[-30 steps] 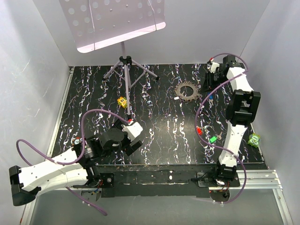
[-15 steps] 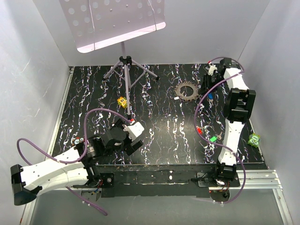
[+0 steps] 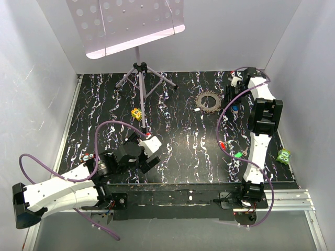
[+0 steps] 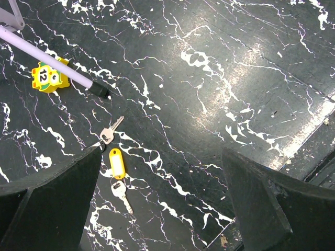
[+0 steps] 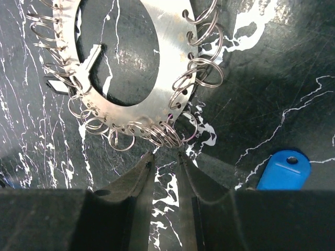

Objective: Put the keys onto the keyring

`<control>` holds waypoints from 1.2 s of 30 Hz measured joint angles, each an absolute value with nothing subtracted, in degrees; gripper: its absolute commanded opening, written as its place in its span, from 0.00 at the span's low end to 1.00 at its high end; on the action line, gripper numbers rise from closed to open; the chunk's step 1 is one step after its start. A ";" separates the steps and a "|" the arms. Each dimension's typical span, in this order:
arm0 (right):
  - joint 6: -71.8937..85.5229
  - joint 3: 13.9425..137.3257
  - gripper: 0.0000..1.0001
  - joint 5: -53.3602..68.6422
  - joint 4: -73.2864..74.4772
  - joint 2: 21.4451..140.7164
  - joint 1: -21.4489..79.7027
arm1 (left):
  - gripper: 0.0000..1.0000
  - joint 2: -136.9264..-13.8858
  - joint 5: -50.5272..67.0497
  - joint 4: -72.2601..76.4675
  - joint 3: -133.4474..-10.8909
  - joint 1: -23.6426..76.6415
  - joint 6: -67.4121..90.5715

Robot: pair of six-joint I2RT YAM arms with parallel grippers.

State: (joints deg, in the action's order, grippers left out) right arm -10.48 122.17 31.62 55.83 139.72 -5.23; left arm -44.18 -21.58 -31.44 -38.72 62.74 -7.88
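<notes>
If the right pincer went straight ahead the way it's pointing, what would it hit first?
Most likely the cluster of keyrings on the rim of the metal disc, directly ahead of the right pincer. Depth is unclear; it could touch the table first.

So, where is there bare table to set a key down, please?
Bare: the middle, between the yellow block, the ring disc and the red key; also the far-left corner beside the tripod. Crowded: the right side, where the green key and blue key lie by the right arm.
</notes>
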 measured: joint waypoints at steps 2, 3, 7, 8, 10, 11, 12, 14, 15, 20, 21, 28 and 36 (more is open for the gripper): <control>-10.41 122.50 0.32 31.59 55.83 140.25 -5.19 | 1.00 -44.23 -21.58 -31.42 -38.72 62.74 -7.88; -10.39 122.54 0.32 31.59 55.88 140.35 -5.15 | 0.99 -44.29 -21.58 -31.42 -38.72 62.72 -7.88; -10.31 123.52 0.31 31.66 56.29 140.90 -5.13 | 0.99 -44.75 -21.58 -31.42 -38.72 62.67 -7.90; -10.28 123.68 0.31 31.73 56.47 140.92 -5.13 | 0.99 -44.84 -21.58 -31.42 -38.72 62.67 -7.90; -10.26 123.98 0.30 31.99 56.69 140.94 -5.13 | 1.00 -45.06 -21.56 -31.42 -38.72 62.61 -7.90; -10.24 124.05 0.30 32.16 56.71 140.94 -5.13 | 1.00 -45.17 -21.56 -31.40 -38.72 62.57 -7.90; -10.24 124.09 0.30 32.34 56.77 140.94 -5.10 | 1.00 -45.30 -21.56 -31.42 -38.72 62.50 -7.90; -10.22 124.31 0.30 32.56 57.04 140.99 -5.08 | 0.99 -45.56 -21.52 -31.42 -38.72 62.35 -7.90; -10.22 124.42 0.30 32.62 57.04 141.01 -5.02 | 1.00 -45.63 -21.52 -31.40 -38.72 62.35 -7.90; -9.96 124.86 0.31 32.86 57.06 141.05 -4.80 | 1.00 -45.71 -21.41 -31.42 -38.72 62.33 -7.90; -9.80 124.90 0.31 32.88 57.06 141.05 -4.73 | 0.99 -45.71 -21.41 -31.40 -38.72 62.33 -7.90; -9.37 125.12 0.31 32.95 57.12 141.10 -4.10 | 1.00 -45.71 -21.37 -31.40 -38.72 62.30 -7.92; -11.16 125.14 0.31 32.27 58.02 141.12 -2.57 | 1.00 -45.71 -21.37 -31.40 -38.72 62.30 -7.92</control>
